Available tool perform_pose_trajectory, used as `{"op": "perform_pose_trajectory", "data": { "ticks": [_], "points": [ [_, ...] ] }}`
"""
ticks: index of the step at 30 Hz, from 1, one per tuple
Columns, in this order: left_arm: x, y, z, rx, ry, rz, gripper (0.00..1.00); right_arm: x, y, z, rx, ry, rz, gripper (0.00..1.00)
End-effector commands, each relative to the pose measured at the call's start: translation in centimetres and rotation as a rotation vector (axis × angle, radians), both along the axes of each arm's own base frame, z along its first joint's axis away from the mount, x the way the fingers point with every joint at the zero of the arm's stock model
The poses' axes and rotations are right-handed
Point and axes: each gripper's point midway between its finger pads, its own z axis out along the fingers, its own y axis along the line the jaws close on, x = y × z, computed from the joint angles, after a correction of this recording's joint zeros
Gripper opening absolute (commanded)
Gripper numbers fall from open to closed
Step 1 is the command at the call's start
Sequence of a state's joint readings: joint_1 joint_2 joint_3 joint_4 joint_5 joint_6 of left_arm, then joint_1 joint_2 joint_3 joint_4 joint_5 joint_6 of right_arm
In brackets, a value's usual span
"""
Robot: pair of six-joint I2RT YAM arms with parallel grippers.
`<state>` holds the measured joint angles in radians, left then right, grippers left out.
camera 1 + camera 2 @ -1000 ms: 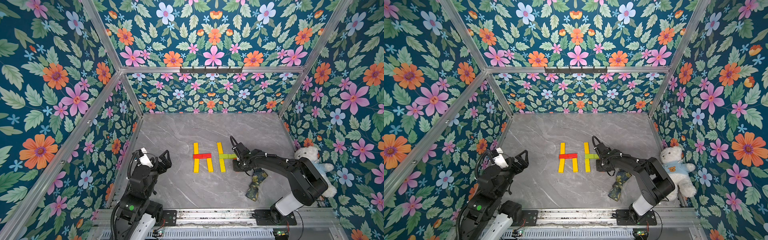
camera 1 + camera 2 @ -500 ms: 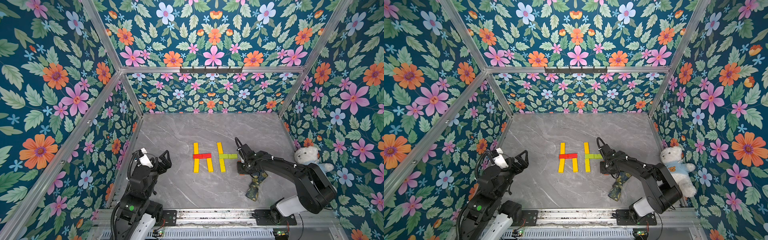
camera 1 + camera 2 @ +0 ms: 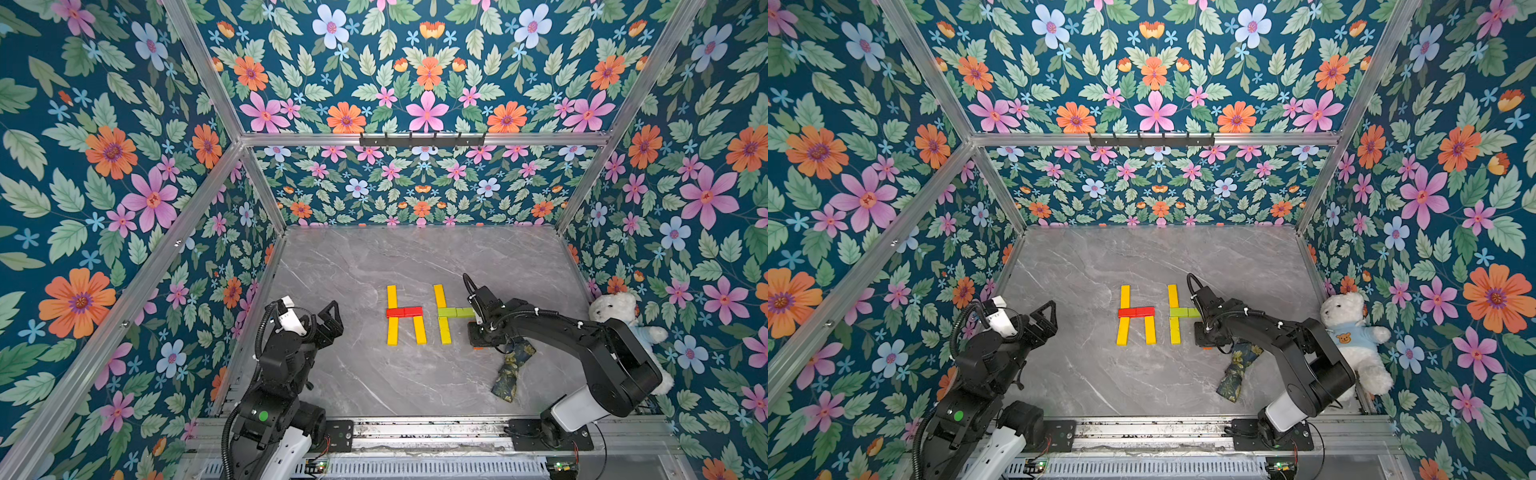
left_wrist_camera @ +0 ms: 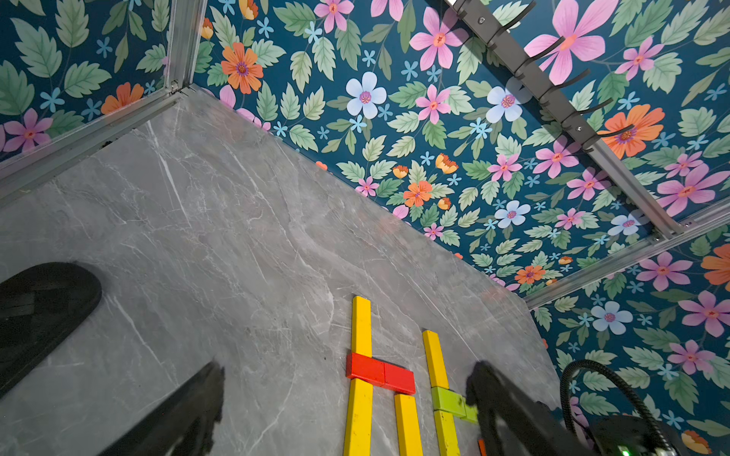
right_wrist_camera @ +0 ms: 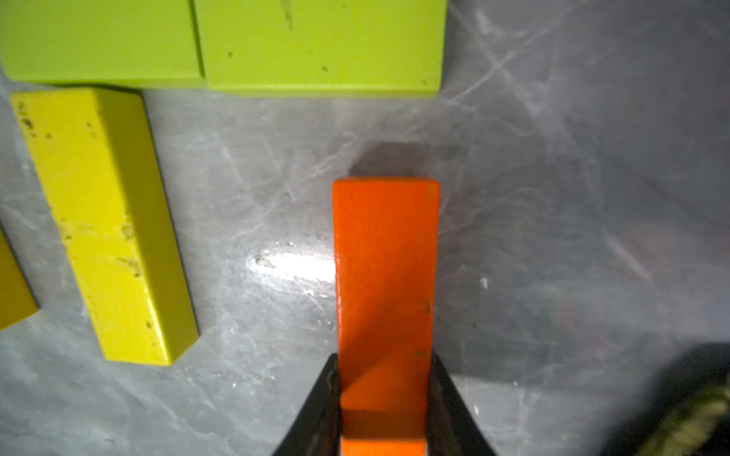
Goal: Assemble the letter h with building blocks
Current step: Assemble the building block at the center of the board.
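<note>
- Against the right wall, white teddy bear [image 3: 615, 316], well apart from the blocks.
- On the grey table [image 3: 415, 257], dark floral cloth scrap [image 3: 510, 372], upper end tucked under the right arm, just beside the clamped block.
- Over the table's left edge, left gripper [image 3: 330, 319], fingers spread, nothing between.
- Clamped in the right gripper [image 5: 384, 361]: orange block [image 5: 385, 256], tip short of the lime-green crossbar [image 5: 237, 43], bare table between.
- Mid-table, finished h with red crossbar [image 3: 404, 312]; beside it, yellow upright [image 3: 439, 296] crossed by the lime bar.
</note>
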<state>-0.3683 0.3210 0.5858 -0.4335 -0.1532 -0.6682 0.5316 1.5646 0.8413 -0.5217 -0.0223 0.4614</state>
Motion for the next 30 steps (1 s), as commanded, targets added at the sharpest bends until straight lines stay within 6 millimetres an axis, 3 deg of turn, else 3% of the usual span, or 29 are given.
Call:
{"op": "perform_pose_trajectory", "data": {
  "ticks": [1, 30],
  "points": [
    [0.1, 0.0, 0.7, -0.01, -0.028, 0.005, 1.0, 0.2, -0.1, 0.0, -0.017, -0.002, 0.007, 0.24],
    [0.2, 0.0, 0.5, -0.009, -0.024, 0.004, 1.0, 1.7, 0.2, -0.5, -0.041, -0.007, -0.016, 0.28]
  ]
}}
